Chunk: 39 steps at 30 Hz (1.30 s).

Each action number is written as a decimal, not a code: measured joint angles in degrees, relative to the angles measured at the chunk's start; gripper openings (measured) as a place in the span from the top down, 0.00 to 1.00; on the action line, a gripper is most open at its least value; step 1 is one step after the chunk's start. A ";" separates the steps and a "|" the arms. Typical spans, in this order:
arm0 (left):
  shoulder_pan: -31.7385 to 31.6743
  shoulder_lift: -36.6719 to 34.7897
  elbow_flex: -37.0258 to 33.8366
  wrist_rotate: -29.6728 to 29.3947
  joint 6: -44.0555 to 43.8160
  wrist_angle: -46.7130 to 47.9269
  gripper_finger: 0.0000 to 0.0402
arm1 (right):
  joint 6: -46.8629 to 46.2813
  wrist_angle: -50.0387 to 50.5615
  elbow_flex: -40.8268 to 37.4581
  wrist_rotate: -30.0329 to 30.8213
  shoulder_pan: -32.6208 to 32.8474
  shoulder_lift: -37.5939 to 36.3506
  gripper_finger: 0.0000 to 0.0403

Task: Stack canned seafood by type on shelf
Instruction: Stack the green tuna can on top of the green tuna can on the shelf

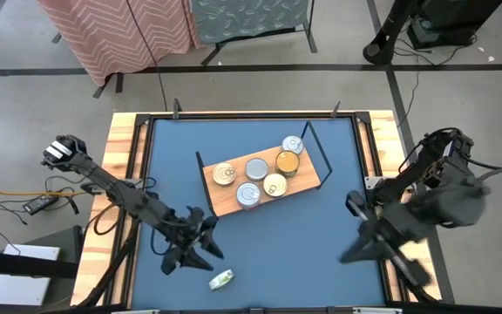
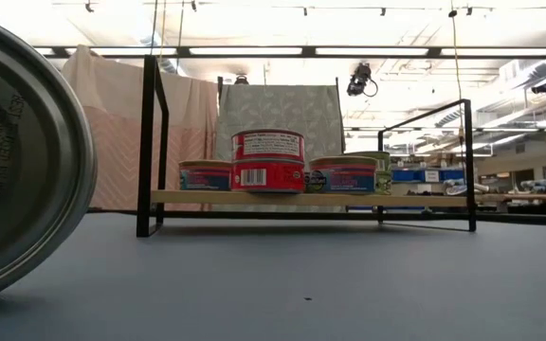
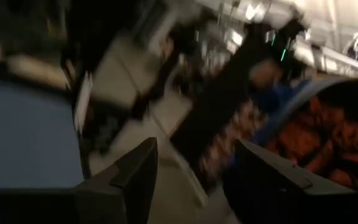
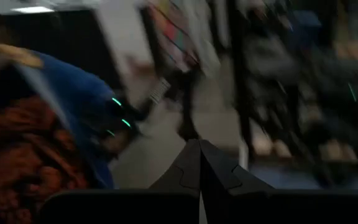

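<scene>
Hovering my left gripper [image 1: 200,237] over the near-left of the blue table [image 1: 321,235], fingers [image 3: 135,177] spread apart with nothing between them. Loose can [image 1: 221,279] lies just beside it, toward the table's near edge and a bit to my right; it's tipped on its side, greenish label up, long axis slanting across the table. In the low view the same can looms at the left with its silver lid facing the camera, so it's lying on its side, not flat. My judgement: left arm is clearly the nearer one for it, and the grip must come across the flat faces or the can will roll. Right gripper [image 4: 199,163] moves over the right side of the table, fingers pressed together, empty. Shelf [image 1: 225,205] sits mid-table, angled, well apart from the loose can; it carries at least seven tins [image 1: 256,168], silver and gold lids, one red tin [image 2: 267,159] stacked higher than its neighbours.
</scene>
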<state>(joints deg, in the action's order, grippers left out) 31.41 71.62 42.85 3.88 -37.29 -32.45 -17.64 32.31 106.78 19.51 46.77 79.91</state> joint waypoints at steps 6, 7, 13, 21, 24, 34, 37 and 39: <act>-2.51 0.00 0.00 -4.52 2.71 -18.82 0.46 | -14.58 15.48 -0.07 -2.89 -6.29 4.99 0.98; -2.93 0.00 0.00 -4.94 3.41 -22.32 0.45 | -14.75 15.73 -0.09 -5.48 -7.33 6.27 0.98; -3.30 -0.11 0.02 -6.75 20.58 -41.28 0.46 | -11.70 12.45 -0.07 -20.16 -13.45 14.14 0.98; -1.47 -0.94 1.96 -6.96 35.91 -44.08 0.46 | -9.30 5.51 -0.07 -34.20 -20.33 23.88 0.98; -0.38 -0.93 4.68 -6.97 39.77 -41.45 0.46 | -8.83 1.32 -0.07 -39.49 -22.56 27.17 0.98; 6.70 -6.57 25.24 -8.52 53.28 -3.74 0.46 | -6.00 -4.44 -0.07 -48.28 -25.74 36.19 0.98; 9.51 -6.77 34.65 -11.25 53.64 14.30 0.46 | -6.67 -9.85 -0.07 -50.29 -26.26 39.03 0.98; 11.30 -6.42 40.89 -13.14 52.14 26.05 0.46 | -8.33 -13.33 -0.07 -52.28 -26.79 40.82 0.97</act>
<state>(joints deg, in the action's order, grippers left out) 42.72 65.20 83.74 -9.27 14.85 -6.40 -25.96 18.98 106.72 -32.77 19.98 120.73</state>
